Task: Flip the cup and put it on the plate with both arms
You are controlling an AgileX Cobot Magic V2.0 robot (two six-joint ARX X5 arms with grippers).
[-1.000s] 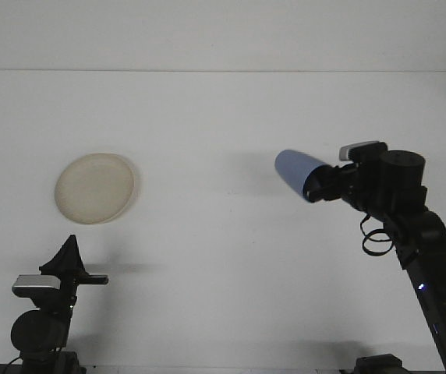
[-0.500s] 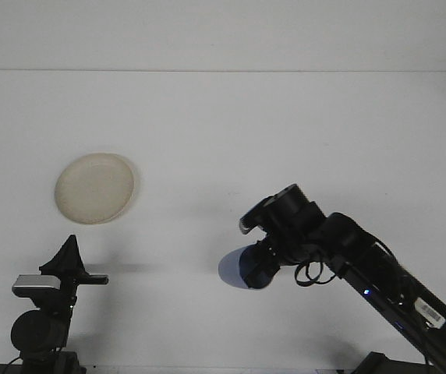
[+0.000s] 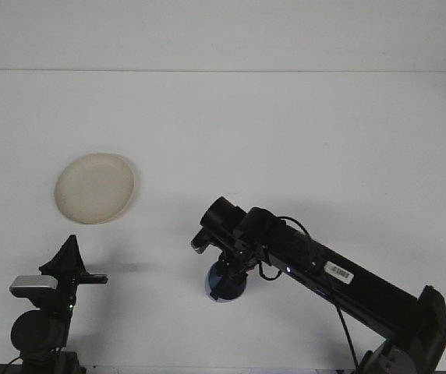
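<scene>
The right claw pinches the blue cup, seemingly light, rigid plastic; left claw pressed together.

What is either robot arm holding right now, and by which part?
The right gripper holds the light blue plastic cup, gripped from above near its upper end; the exact contact is hidden by the wrist. The left gripper holds nothing.
</scene>
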